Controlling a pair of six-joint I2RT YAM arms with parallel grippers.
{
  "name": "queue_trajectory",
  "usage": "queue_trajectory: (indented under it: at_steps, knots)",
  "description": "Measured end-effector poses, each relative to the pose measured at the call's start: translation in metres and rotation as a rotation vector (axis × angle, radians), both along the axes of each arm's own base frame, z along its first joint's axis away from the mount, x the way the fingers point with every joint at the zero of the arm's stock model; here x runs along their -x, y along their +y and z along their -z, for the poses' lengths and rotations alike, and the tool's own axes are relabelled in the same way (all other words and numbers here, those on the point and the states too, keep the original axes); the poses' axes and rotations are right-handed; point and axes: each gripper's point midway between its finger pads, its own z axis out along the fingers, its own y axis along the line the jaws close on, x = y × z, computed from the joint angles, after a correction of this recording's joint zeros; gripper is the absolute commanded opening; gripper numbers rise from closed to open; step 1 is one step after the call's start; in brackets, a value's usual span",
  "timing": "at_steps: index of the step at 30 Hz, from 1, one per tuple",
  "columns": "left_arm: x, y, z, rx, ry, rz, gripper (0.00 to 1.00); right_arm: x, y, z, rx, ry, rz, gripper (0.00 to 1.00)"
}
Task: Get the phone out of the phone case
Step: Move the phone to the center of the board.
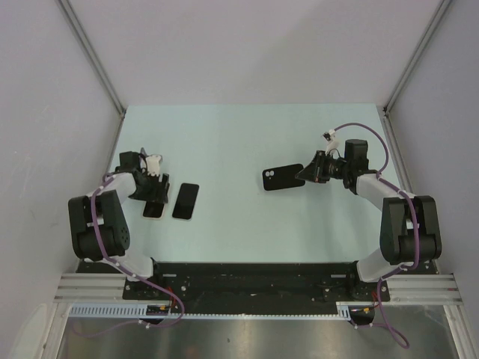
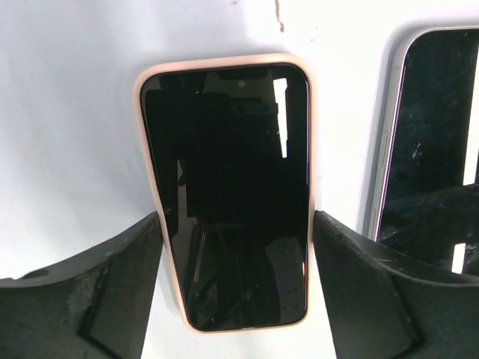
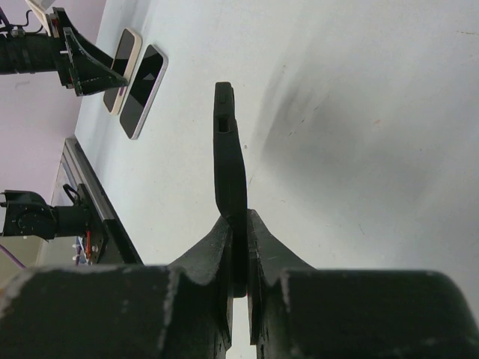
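Note:
A phone in a pale pink case (image 2: pixel 232 194) lies screen-up on the table. My left gripper (image 2: pixel 237 218) is open and straddles it, with one finger close beside each long edge; it is at the left in the top view (image 1: pixel 152 196). My right gripper (image 3: pixel 239 224) is shut on one end of an empty black phone case (image 3: pixel 228 149) and holds it edge-on above the table. In the top view the black case (image 1: pixel 281 178) sticks out to the left of the right gripper (image 1: pixel 305 173).
A second phone with a light rim (image 2: pixel 430 142) lies just right of the pink-cased one, and shows in the top view (image 1: pixel 185 200) too. Both phones are at the far left in the right wrist view (image 3: pixel 135 75). Grey walls enclose the table (image 1: pixel 239 142).

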Motion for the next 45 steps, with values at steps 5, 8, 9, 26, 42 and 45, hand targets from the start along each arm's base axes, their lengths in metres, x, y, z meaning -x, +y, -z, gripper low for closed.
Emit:
queue_trajectory:
  at_steps: [5, 8, 9, 26, 42, 45]
  knots:
    - [-0.002, -0.001, -0.001, 0.024, 0.008, 0.001, 0.57, 0.0, 0.0, 0.0, 0.0, 0.0, -0.001, 0.0]
    - [-0.002, 0.0, -0.002, 0.027, 0.013, 0.002, 0.49, 0.001, 0.001, 0.0, -0.001, 0.0, -0.004, 0.0]
    - [-0.003, 0.0, -0.002, 0.028, 0.016, 0.001, 0.49, 0.001, 0.001, 0.0, -0.002, 0.0, -0.005, 0.0]
    - [-0.057, 0.009, -0.004, 0.053, 0.026, -0.072, 0.49, 0.001, 0.001, 0.0, -0.001, -0.001, -0.007, 0.0]
    - [-0.149, -0.029, -0.01, -0.059, -0.038, -0.011, 0.49, 0.001, 0.002, 0.0, -0.001, -0.002, -0.008, 0.0]
    - [-0.17, -0.054, -0.012, -0.065, -0.068, 0.033, 0.5, 0.001, 0.002, -0.001, -0.001, -0.004, -0.008, 0.0]
